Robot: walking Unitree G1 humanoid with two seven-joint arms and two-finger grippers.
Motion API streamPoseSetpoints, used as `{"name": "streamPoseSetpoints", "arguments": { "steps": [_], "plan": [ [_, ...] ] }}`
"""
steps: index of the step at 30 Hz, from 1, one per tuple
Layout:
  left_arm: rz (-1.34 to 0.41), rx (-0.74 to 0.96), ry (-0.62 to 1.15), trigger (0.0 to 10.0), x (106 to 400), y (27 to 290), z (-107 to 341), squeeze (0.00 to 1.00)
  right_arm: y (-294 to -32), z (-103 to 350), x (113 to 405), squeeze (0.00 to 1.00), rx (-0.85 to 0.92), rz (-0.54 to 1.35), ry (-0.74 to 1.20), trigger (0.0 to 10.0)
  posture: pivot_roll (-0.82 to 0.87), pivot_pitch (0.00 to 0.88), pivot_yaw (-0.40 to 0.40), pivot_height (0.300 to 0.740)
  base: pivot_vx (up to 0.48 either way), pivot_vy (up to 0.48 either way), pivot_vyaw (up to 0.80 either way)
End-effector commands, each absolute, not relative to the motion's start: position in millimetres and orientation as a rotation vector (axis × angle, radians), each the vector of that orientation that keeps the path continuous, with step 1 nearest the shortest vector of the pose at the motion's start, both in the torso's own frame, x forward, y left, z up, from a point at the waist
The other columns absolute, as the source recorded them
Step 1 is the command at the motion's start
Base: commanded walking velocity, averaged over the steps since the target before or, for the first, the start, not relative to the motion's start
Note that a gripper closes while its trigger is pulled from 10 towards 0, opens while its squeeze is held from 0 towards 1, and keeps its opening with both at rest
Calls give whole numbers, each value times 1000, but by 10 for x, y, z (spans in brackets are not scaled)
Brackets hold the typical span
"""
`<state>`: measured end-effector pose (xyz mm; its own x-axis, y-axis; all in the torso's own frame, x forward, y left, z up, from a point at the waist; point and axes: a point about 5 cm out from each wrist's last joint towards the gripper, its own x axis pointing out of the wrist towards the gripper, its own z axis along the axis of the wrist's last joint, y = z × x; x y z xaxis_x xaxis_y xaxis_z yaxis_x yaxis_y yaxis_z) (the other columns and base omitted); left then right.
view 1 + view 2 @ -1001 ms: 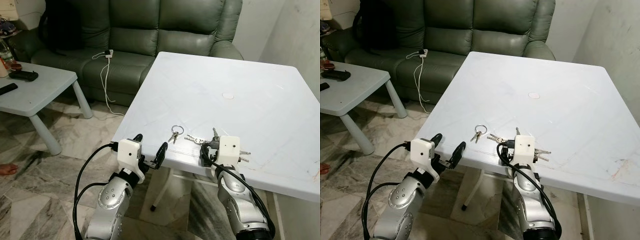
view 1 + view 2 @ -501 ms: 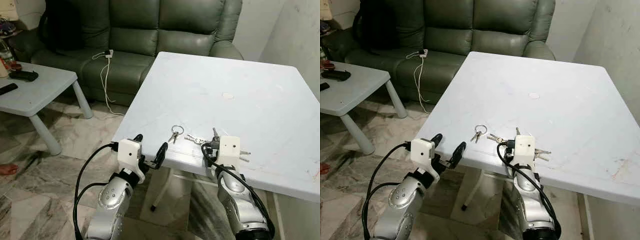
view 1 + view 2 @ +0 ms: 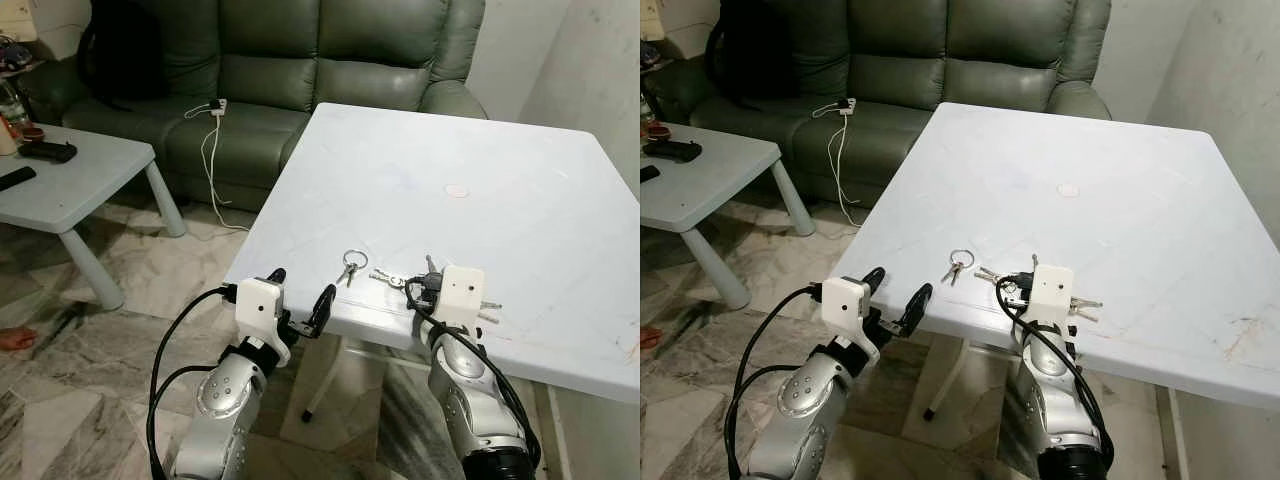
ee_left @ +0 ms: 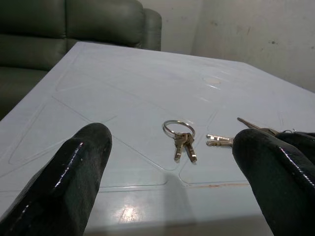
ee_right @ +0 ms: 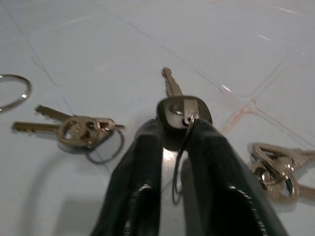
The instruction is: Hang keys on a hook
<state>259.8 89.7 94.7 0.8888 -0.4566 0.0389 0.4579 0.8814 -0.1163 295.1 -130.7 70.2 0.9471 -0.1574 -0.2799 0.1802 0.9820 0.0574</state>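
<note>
Several sets of keys lie near the front edge of a white table (image 3: 450, 150). My right gripper (image 5: 174, 129) is shut on the wire ring of a black-headed key (image 5: 183, 110), whose blade points away over the table top. A bunch of brass keys (image 5: 81, 130) lies beside it, and another bunch (image 5: 275, 167) on the other side. A steel ring with two small keys (image 3: 350, 265) lies a little further left. My left gripper (image 3: 302, 285) hangs open just off the table's front edge, facing that ring (image 4: 179, 135).
A green sofa (image 3: 300, 60) with a white charger cable (image 3: 212, 140) stands behind the table. A low white table (image 3: 70, 180) is at the left. A wall (image 3: 600, 70) runs along the right side. A person's foot (image 3: 12, 338) rests on the marble floor.
My right gripper has edged slightly farther over the table with the key ring between its fingers. The left arm has stayed where it was.
</note>
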Motion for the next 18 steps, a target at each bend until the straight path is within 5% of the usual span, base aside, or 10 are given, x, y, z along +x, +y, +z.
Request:
{"name": "streamPoseSetpoints", "arguments": {
  "steps": [1,18],
  "plan": [
    [-485,-121,-31,10000,2622,873,1012,0,-1277,708,2971,0,102,-172,276,0,1,0,-46,740,0,0,0],
    [-488,-114,-39,10000,2648,869,1024,0,-1381,754,3026,0,40,-234,189,0,1,0,-41,740,0,0,0]
  ]
}}
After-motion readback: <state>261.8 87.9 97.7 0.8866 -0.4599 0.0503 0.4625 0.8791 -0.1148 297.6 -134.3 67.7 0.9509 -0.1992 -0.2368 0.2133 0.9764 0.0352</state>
